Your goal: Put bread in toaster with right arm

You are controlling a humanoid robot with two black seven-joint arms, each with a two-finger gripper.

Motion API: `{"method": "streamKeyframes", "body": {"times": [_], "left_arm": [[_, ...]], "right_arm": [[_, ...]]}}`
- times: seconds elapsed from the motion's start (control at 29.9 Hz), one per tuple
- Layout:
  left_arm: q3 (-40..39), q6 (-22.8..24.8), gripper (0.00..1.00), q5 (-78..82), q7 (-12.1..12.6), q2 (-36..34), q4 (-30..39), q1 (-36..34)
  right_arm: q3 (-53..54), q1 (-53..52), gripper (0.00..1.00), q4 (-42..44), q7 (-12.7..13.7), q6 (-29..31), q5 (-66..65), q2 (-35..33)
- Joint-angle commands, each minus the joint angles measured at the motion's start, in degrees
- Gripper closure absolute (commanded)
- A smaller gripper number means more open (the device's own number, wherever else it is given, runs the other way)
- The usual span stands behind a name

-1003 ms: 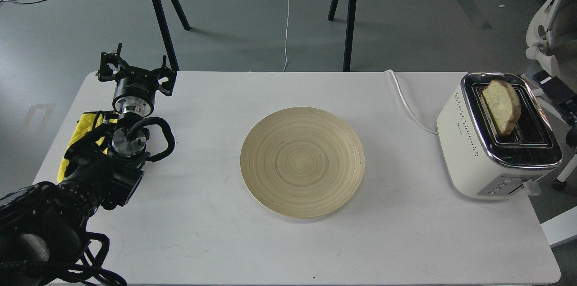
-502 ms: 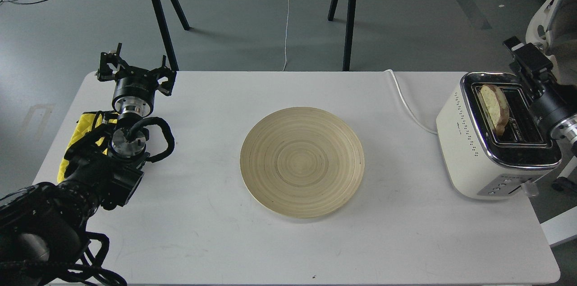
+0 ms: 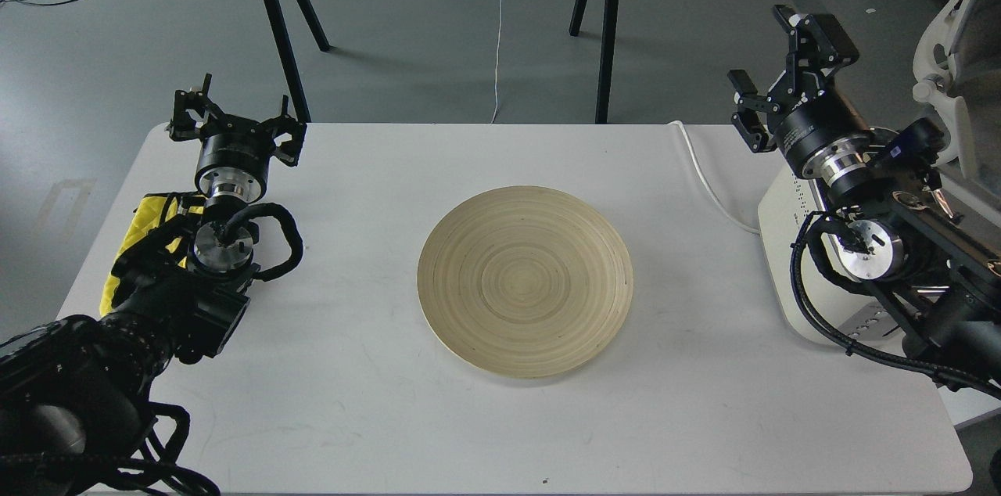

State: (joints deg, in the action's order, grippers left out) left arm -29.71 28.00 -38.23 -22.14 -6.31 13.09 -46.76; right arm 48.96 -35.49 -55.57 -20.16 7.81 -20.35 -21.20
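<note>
Currently the right gripper (image 3: 770, 81), fingers spread and empty, hangs above the toaster (image 3: 782, 238) at the desk's right edge; bread hidden.

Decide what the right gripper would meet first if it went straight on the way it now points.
Probably nothing on the table: the right gripper points up and away past the far edge of the white table; depth is unclear.

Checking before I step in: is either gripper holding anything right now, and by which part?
Nothing is held. The right gripper is open and empty, raised past the toaster; the left gripper is open and empty too.
</note>
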Motion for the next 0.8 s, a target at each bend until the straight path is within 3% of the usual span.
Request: {"method": "streamKeyframes", "body": {"times": [0.0,0.13,0.47,0.77], "left_arm": [[0.00,0.00,0.00,0.00,-0.01,-0.01,0.00,0.00],[0.00,0.00,0.00,0.00,-0.01,-0.01,0.00,0.00],[0.00,0.00,0.00,0.00,-0.01,-0.01,0.00,0.00],[0.00,0.00,0.00,0.00,-0.01,-0.01,0.00,0.00]], "right_arm": [[4.73,-1.07,0.03,9.41,-0.15,9.49,0.57,7.47],[6.41,-1.68,0.03,14.44,-0.15,13.81,0.57,11.44],[5.89,-0.81,0.01,14.70,-0.50,20.05,0.66,11.79],[6.85,-0.46,0.01,14.79,-1.82,19.88,0.83,11.79]]}}
